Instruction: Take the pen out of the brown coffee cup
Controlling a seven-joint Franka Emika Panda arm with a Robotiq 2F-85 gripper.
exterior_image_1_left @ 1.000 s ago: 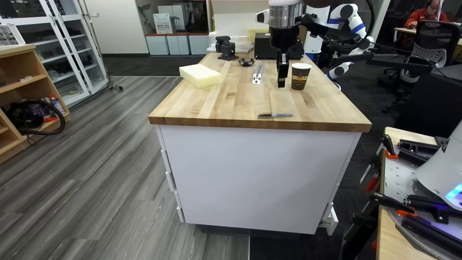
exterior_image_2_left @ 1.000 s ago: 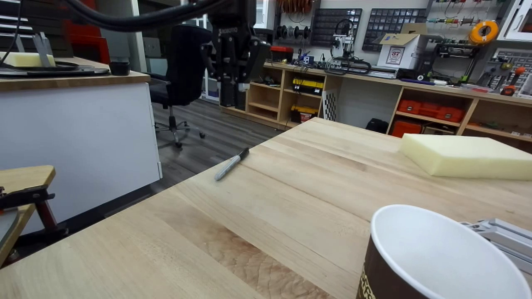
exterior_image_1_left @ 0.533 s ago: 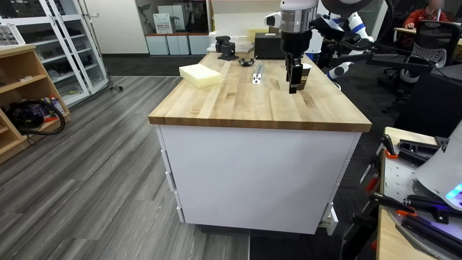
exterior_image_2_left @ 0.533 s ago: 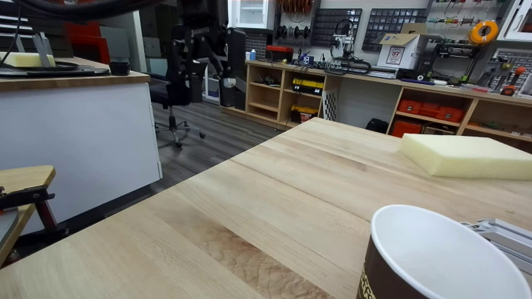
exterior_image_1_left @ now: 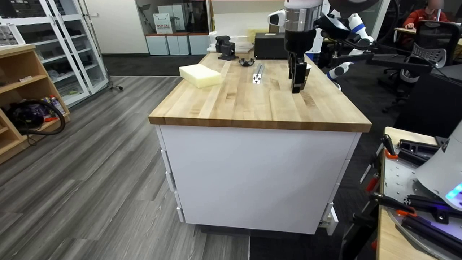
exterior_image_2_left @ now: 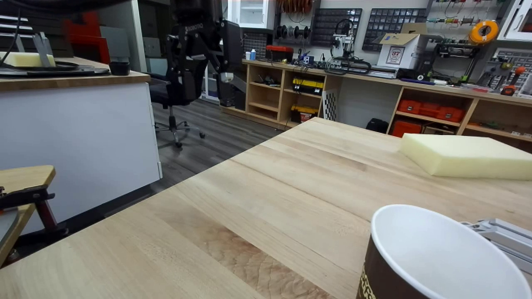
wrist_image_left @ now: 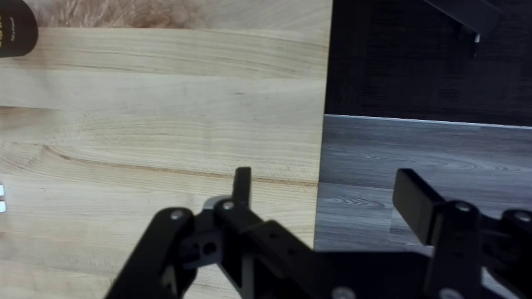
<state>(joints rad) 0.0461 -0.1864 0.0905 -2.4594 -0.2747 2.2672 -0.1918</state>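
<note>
The gripper was in a released state: in the wrist view its two fingers stood wide apart, and through the gap one could see the edge of the wooden table and the grey floor beyond it. One finger appeared against the wood, the other against the floor. In both exterior views the gripper pointed downward.

The cup stood upright on the table, with its mouth facing up, and it was well apart from the gripper. It was brown outside, with yellowish letters, and white inside; the upper part of the inner wall could be seen, but the bottom could not. In an exterior view the gripper covered a good part of the cup, and only a narrow brown strip with a bit of white rim appeared beside the fingers. In the wrist view the cup was cut by the upper left corner. Where the pen was, I could not tell from these views.

On the same table lay a block of pale yellow foam, and also a metal rail between the foam and the cup, touching neither. Farther back were a black vise and a black box.
</note>
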